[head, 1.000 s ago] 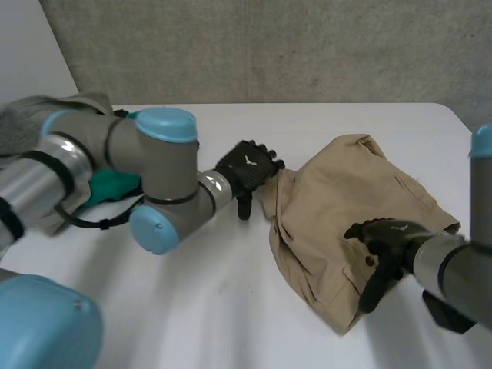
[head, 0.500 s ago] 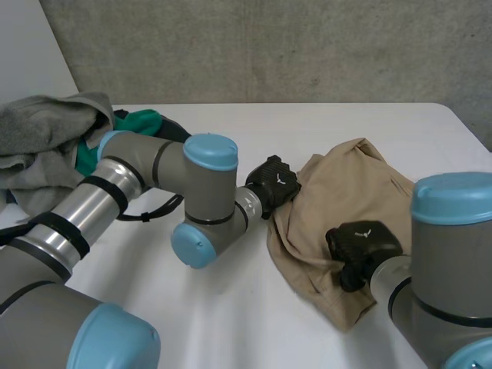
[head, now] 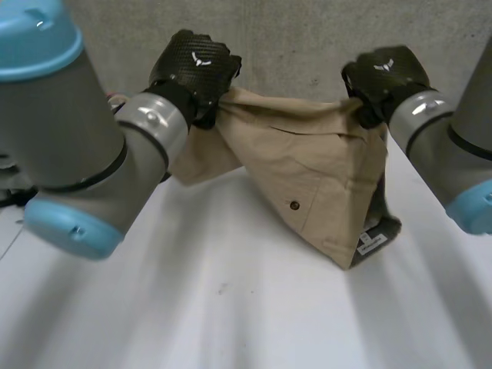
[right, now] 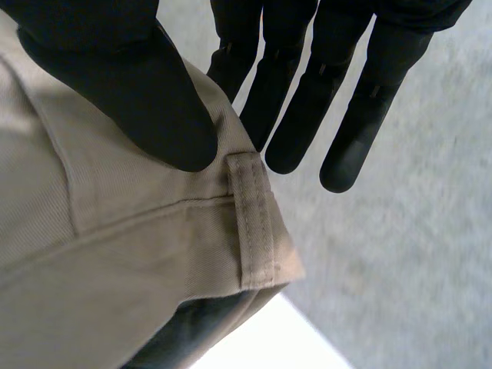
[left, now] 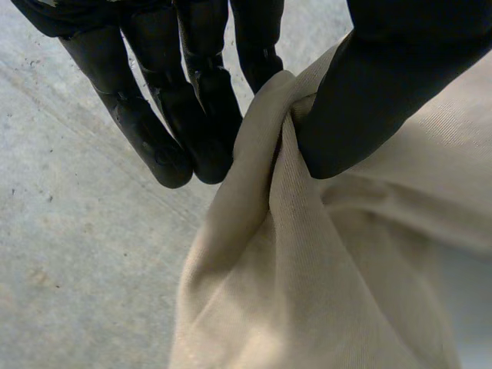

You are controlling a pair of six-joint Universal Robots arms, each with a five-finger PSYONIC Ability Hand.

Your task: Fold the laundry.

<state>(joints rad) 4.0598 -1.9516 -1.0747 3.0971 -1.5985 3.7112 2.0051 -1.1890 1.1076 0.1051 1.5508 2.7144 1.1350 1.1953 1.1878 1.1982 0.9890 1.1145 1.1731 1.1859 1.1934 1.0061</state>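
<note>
**Item 1, tan garment** (head: 315,169). I log it held in the air over the white table (head: 231,323), in front of the concrete wall (head: 300,34). Its upper edge is stretched between the 2 hands and the rest hangs down in a rough triangle. The lowest corner reaches table level, but I cannot tell whether it touches. I see 1 small dark button (head: 294,205) on the front. A white label (head: 371,241) sits near the bottom, beside a dark inner lining.

**Item 2, left hand** (head: 196,65). It is closed on the left end of the garment's upper edge. In the left wrist view the thumb presses a bunched fold of cloth against the fingers (left: 201,115), and the fabric falls away below the pinch.

**Item 3, right hand** (head: 384,75). It is closed on the right end of the upper edge. In the right wrist view the thumb bears down on the waistband just beside a belt loop (right: 254,223), with the fingers (right: 296,115) extended behind the cloth.

**Item 4, arms.** The left arm (head: 69,154) is large in the near foreground of the head view.
</note>
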